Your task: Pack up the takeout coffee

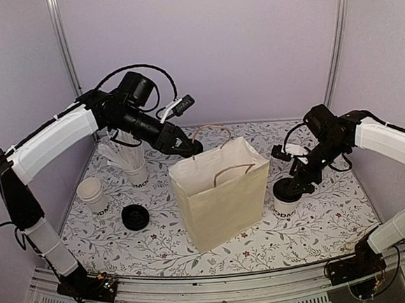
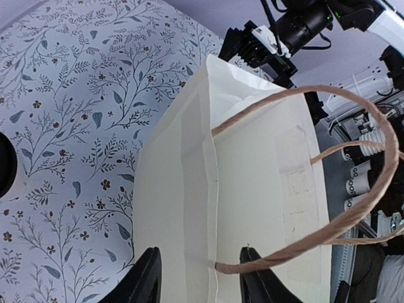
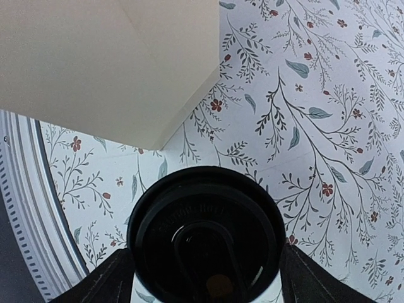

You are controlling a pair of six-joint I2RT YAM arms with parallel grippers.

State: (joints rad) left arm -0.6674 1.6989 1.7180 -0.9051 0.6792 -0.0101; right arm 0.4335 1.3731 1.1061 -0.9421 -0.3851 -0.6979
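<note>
The takeout coffee (image 1: 287, 201), a white cup under a black lid (image 3: 205, 237), stands on the floral mat just right of the cream paper bag (image 1: 224, 199). My right gripper (image 1: 293, 184) reaches down over it, open, with one finger on each side of the lid (image 3: 205, 281). Whether the fingers touch the cup I cannot tell. The bag stands upright with its mouth open. My left gripper (image 1: 192, 149) sits at the bag's back left top edge, open. The bag's rim (image 2: 218, 189) and the end of a twine handle (image 2: 303, 243) lie between its fingers (image 2: 201, 278).
Left of the bag lie a loose black lid (image 1: 135, 217), a stack of lidless white cups (image 1: 92, 195) and a white cup of white sticks (image 1: 135, 169). The bag's corner (image 3: 107, 57) is close to the coffee. A metal rail (image 1: 220, 290) runs along the near edge.
</note>
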